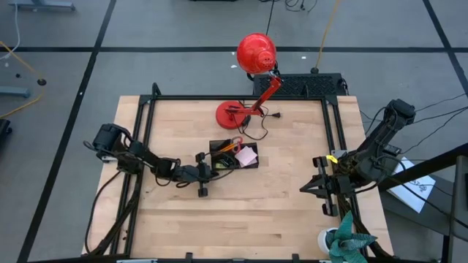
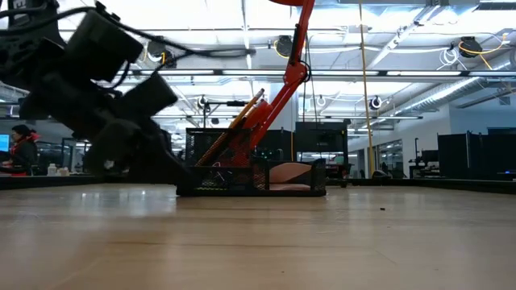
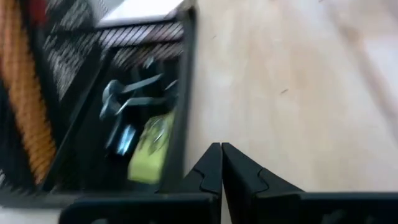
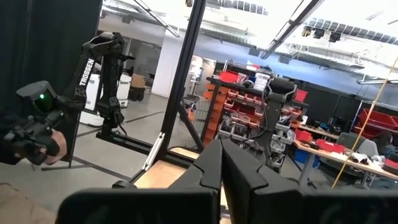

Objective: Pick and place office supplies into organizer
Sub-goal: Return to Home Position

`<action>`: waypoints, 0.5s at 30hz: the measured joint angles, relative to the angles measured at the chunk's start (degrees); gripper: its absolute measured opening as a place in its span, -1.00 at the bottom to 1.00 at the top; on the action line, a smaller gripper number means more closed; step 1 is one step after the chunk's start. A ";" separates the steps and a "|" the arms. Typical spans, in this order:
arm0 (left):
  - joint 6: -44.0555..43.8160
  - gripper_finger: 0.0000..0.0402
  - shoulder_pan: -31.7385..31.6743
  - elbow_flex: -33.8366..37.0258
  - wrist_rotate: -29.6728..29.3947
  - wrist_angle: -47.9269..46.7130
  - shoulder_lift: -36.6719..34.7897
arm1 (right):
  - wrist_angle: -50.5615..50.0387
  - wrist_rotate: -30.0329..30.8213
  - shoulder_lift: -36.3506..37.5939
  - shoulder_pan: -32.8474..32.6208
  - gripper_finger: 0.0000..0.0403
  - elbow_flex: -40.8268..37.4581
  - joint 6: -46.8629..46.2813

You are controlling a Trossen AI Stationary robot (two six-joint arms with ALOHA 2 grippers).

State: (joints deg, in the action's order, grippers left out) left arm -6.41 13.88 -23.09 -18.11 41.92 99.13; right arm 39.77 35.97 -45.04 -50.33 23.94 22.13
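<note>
The black organizer (image 1: 252, 166) stands mid-table, holding a pink sticky-note pad (image 1: 246, 155), orange pencils (image 2: 234, 129) and red-handled scissors (image 1: 232, 144). In the left wrist view, black clips (image 3: 134, 99) and a yellow piece (image 3: 149, 149) lie in one of its compartments. My left gripper (image 1: 213, 171) is low and shut on nothing, its tips (image 3: 221, 155) just outside the organizer's near-left corner (image 3: 185, 106). My right gripper (image 1: 311, 187) waits shut above the table's right side, also seen as my right gripper (image 4: 221, 155) pointing into the room. My left gripper's shut fingertips (image 3: 211, 163) stand right beside the organizer's near wall (image 3: 184, 134), slanting down from the table's left. I cannot tell whether they touch that wall.
A red desk lamp stands behind the organizer, with its round base (image 1: 235, 113) and head (image 1: 256, 52), and its cable on the table. Black frame rails (image 1: 142, 146) run along the table's sides. A teal thing (image 1: 347, 241) sits at the near right corner. Bare wood lies near and right.
</note>
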 joint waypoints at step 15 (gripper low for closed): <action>14.51 -0.98 6.98 0.00 -5.35 -16.91 -28.05 | -9.03 12.61 8.81 1.60 -1.00 -5.51 -5.34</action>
State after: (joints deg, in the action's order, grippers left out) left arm 8.10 20.86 -23.09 -23.46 25.01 71.08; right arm 30.74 48.57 -36.23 -48.73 18.43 16.79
